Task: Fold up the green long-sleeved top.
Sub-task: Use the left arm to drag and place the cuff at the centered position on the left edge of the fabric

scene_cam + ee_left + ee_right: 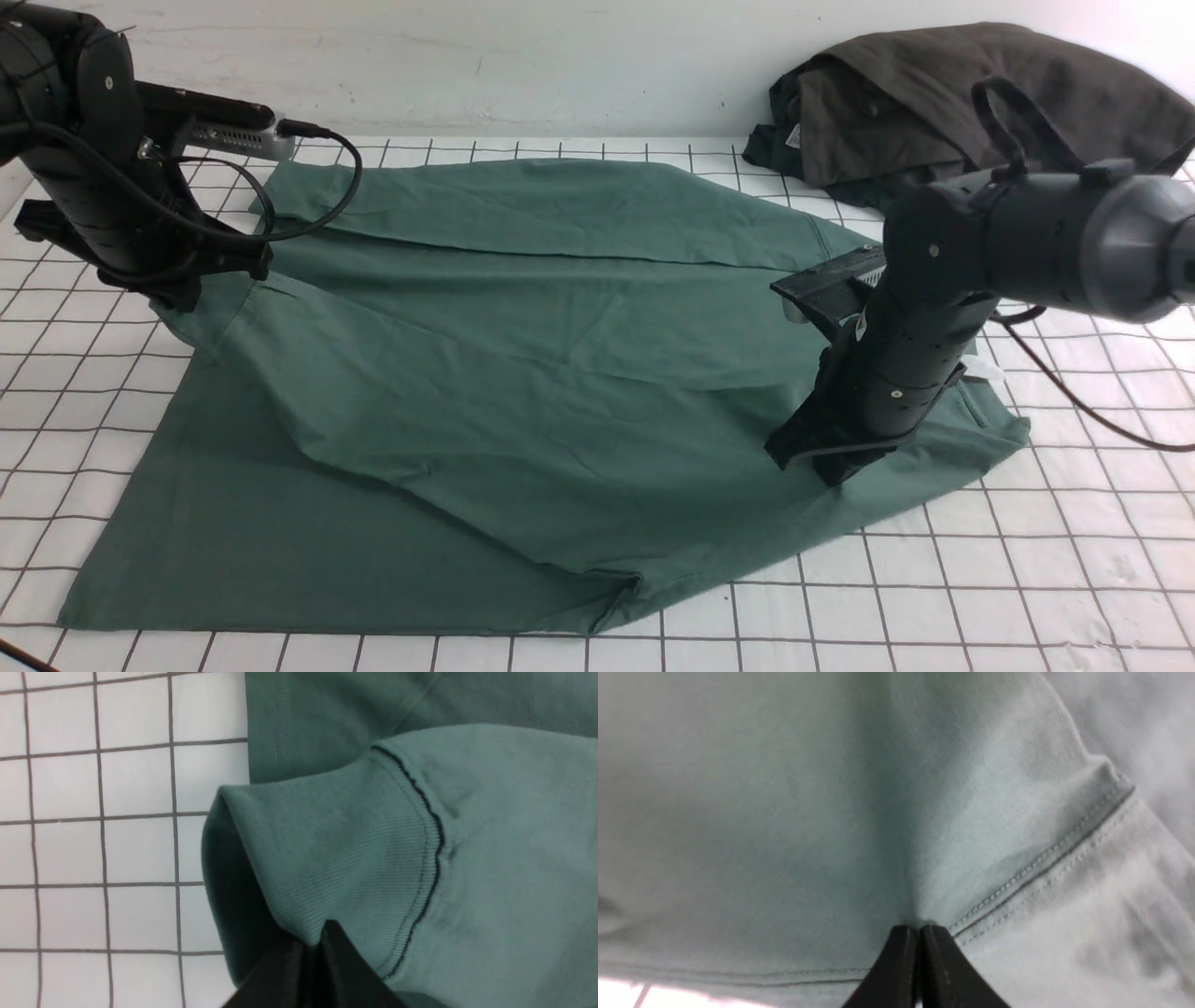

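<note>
My right gripper [919, 928] is pinched shut on a stitched fold of the top [523, 373], with the arm leaning steeply down onto its near right corner. Farther left, my left gripper [313, 938] is clamped on a ribbed cuff, tenting the cloth off the table [1027, 579]. The top lies spread mid-table, and the white tag on the dark garment [934, 103] behind is too small to read.

No legible text in any view: a small pale tag [794, 136] on the dark bundled garment [934, 103], well apart from the right gripper [834, 471], and a white scrap [988, 371] on the green long-sleeved top [523, 373] near that gripper are too small to read.
</note>
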Robot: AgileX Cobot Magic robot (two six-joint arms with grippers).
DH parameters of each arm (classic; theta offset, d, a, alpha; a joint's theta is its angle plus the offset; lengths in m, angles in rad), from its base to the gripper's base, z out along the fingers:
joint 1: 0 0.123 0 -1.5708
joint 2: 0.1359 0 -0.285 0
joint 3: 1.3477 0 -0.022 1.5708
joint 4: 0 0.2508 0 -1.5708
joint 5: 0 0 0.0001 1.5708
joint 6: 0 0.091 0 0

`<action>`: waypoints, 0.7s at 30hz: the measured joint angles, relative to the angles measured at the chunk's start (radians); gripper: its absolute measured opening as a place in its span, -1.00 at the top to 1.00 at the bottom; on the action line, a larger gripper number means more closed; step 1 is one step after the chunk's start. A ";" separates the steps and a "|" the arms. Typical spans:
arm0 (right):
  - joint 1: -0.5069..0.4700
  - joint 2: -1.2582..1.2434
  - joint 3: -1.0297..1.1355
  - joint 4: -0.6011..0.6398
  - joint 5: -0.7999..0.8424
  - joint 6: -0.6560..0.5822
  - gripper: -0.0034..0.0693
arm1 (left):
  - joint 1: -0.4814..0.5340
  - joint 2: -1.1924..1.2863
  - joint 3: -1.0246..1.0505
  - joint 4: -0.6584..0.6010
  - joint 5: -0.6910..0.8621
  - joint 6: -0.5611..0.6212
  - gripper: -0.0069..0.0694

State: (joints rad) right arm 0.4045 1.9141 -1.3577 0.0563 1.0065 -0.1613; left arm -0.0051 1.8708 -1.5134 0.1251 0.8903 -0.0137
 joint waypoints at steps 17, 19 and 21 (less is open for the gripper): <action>0.000 -0.036 0.202 -0.008 -0.048 0.025 0.91 | 0.000 0.134 0.000 0.012 -0.141 0.101 0.67; 0.000 -0.041 0.206 -0.008 -0.069 0.025 0.91 | 0.000 0.155 0.000 0.035 -0.155 0.102 0.44; 0.000 -0.042 0.206 -0.010 -0.075 0.025 0.92 | 0.000 0.156 0.000 0.056 -0.157 0.096 0.25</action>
State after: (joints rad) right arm 0.4050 1.8723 -1.1517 0.0462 0.9316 -0.1367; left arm -0.0051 2.0272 -1.5134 0.1811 0.7334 0.0822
